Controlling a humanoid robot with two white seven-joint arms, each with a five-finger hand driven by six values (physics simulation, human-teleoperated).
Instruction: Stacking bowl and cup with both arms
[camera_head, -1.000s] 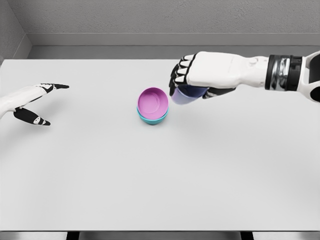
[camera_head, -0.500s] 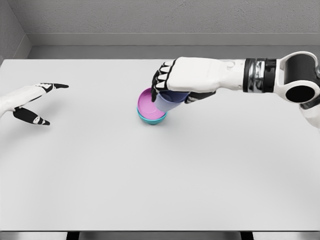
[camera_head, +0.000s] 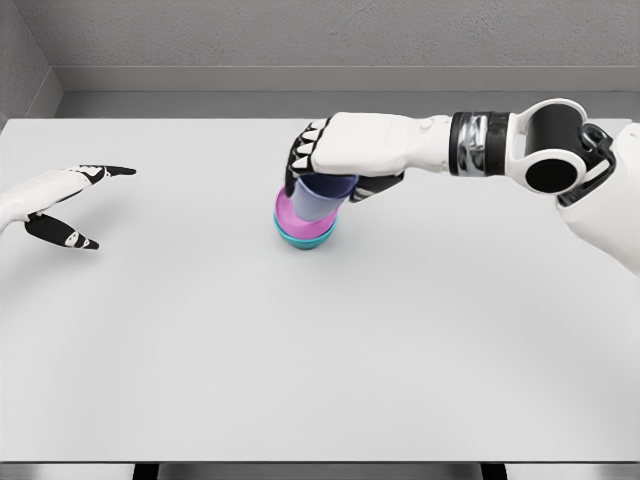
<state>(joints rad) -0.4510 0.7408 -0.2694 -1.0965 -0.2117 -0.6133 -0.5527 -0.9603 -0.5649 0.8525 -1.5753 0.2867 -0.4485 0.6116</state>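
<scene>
Lavender plastic, by the look of it, makes up the cup (camera_head: 322, 197), which the right hand (camera_head: 335, 160) grips from above with its fingers (camera_head: 303, 158) curled down over the rim; the cup hangs upright directly over the stacked bowls, its base at or just inside the upper one's mouth, though whether it touches the bottom cannot be told from this view. Relative to the cup, the pink bowl (camera_head: 290, 213) sits immediately beneath, nested in a teal bowl (camera_head: 305, 238) whose rim shows below and around it; both rest on the white desk (camera_head: 330, 350), near its middle. Far to the left of the cup, well apart from it, the left hand (camera_head: 62, 200) hovers over the desk with fingers spread and nothing in them.

As a judgement: the cup looks light, stiff and smooth-walled, so it should carry easily but could slip in a loose grip or tip if let go while off-centre; the hold over the rim suits a straight descent, since the fingers stay clear of the bowl's wall. The bowls look equally light and rigid, and nothing pins them; a sideways nudge from the cup's base could slide or rock the pair across the desk. The task seems close to its end; what remains appears to be seating the cup level in the pink bowl and opening the fingers without dragging it.
</scene>
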